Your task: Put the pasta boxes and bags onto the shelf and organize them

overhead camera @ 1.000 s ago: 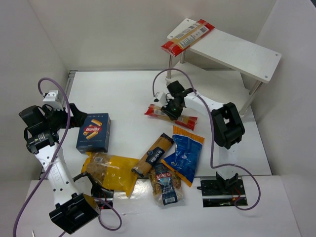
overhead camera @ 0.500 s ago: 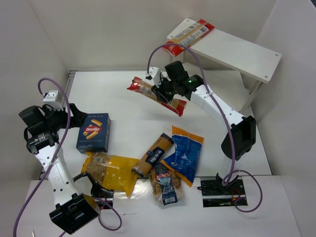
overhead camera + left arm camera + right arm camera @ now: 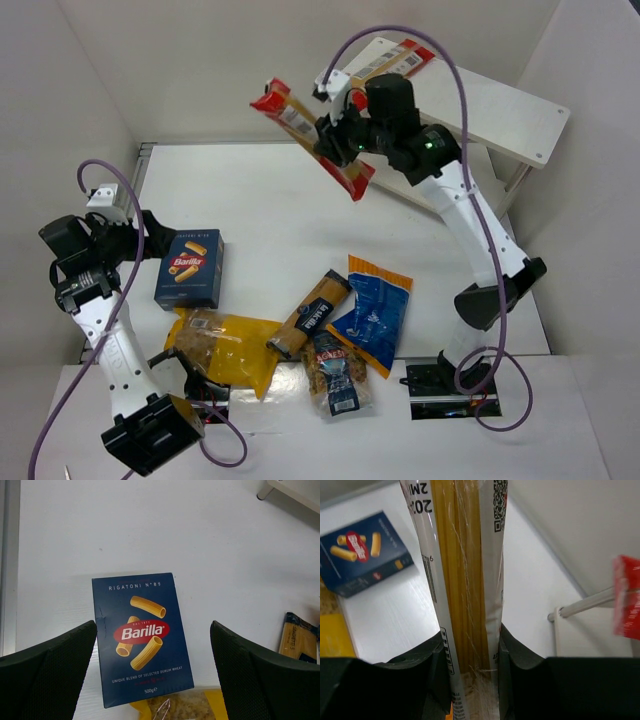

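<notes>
My right gripper [image 3: 335, 135] is shut on a long clear spaghetti bag [image 3: 305, 130] with red ends and holds it high in the air, left of the white shelf [image 3: 500, 105]. The bag runs between the fingers in the right wrist view [image 3: 465, 580]. A second spaghetti bag [image 3: 385, 65] lies on the shelf's top board. My left gripper [image 3: 152, 680] is open above the dark blue Barilla box [image 3: 140, 637], which lies flat on the table [image 3: 190, 268].
On the table lie a yellow pasta bag [image 3: 222, 345], a brown black-labelled pack [image 3: 312, 315], a blue bag [image 3: 375, 310] and a clear bag [image 3: 335, 375]. White walls close in on the left and right.
My right arm has lifted the spaghetti bag off the table and carried it up and back toward the shelf. The left arm has not moved.
</notes>
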Robot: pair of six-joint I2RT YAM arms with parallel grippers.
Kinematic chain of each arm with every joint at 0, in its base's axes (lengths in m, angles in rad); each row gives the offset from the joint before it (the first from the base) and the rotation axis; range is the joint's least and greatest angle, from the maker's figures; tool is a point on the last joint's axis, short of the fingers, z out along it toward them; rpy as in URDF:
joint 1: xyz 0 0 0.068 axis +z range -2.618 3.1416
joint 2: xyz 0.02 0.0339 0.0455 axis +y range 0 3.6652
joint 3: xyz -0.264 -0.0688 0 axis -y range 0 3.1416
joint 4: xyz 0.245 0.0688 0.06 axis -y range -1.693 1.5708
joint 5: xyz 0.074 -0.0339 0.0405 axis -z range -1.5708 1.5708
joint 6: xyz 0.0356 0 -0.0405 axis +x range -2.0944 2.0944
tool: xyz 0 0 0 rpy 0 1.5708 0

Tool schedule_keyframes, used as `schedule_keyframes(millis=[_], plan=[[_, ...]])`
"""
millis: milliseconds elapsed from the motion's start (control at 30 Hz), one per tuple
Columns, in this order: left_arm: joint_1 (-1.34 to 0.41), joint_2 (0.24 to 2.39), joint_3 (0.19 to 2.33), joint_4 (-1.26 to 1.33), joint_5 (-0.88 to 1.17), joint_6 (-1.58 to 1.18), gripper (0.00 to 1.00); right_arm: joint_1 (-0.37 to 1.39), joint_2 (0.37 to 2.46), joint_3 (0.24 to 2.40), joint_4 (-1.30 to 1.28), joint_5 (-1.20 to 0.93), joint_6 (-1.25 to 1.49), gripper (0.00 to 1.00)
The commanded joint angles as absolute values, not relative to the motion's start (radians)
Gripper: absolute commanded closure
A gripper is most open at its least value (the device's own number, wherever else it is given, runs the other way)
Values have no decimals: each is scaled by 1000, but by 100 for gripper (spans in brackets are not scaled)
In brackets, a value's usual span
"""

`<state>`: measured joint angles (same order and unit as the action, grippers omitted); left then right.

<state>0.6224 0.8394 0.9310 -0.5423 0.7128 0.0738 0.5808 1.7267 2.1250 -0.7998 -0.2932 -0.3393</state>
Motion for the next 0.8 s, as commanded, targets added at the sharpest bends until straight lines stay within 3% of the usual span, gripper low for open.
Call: schedule_keyframes(millis=[0,233,400,600,767], plan=[[621,827,925,-500,716,72,1,540,1624,2262,-637,-249,-261,100],[621,805,916,-491,696,72,1,462,1626,2336,-552,-57,-115,100],[621,805,907,-491,676,72,1,350,1664,2424,-543,-48,18,100],[621,805,907,-482,667,63,1,144,1781,2627,-598,-179,260,100],[630,796,907,-482,658,63,1,-3,1854,2666,-607,-325,451,100]])
